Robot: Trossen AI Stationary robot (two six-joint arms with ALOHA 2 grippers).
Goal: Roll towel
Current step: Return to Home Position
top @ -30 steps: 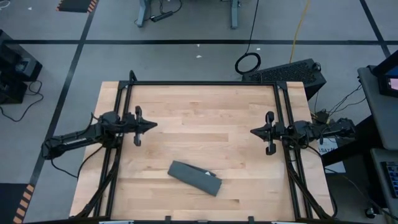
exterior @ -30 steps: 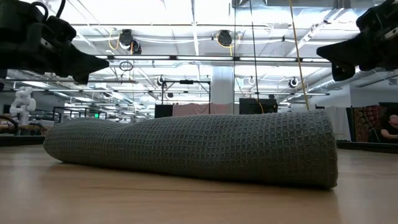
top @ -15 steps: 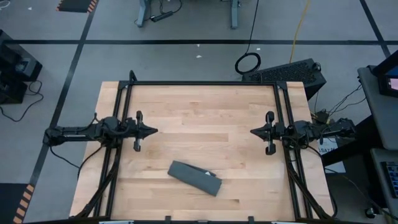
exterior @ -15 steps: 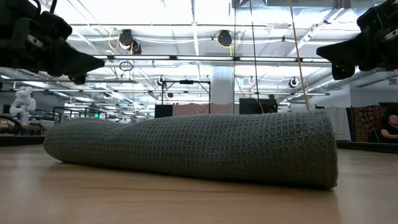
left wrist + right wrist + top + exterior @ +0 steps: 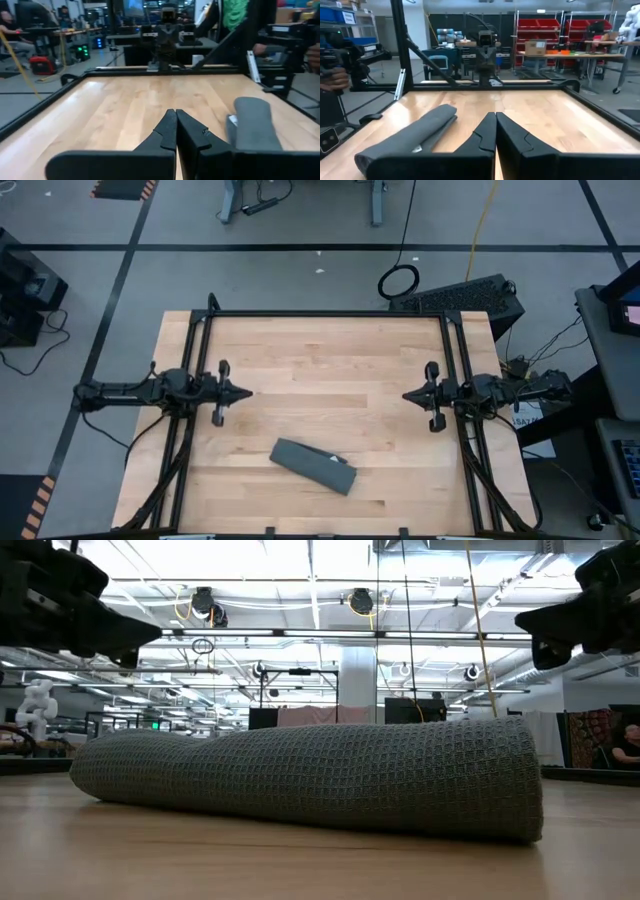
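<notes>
1. The towel (image 5: 314, 466) lies on the table (image 5: 330, 350) as a finished roll, set at a slant. Its white tag (image 5: 232, 120) shows at one edge. Nothing touches the towel.
2. The low view shows the roll resting flat on the wood. It is tight along its length, with a loose flap along one side.
3. The left gripper (image 5: 243, 393) hangs above the table, well apart from the towel, off the roll's left end. Its fingers are pressed together and hold nothing.
4. The right gripper (image 5: 408, 394) hangs well apart from the towel on the opposite side, at a matching height. Its fingers are likewise pressed together and hold nothing.
5. Change over the last second: the left arm has shifted slightly. Its rear links, angled before, now lie in a straight line. Its gripper sits slightly closer to the roll.
6. The right arm and the towel show no visible shift over the same second.
7. Judgement: the rolling appears complete. What remains is arm retreat, and the right arm already looks parked.
8. Judgement: risk is low, since neither gripper is near the towel. The roll could still loosen by itself.
</notes>
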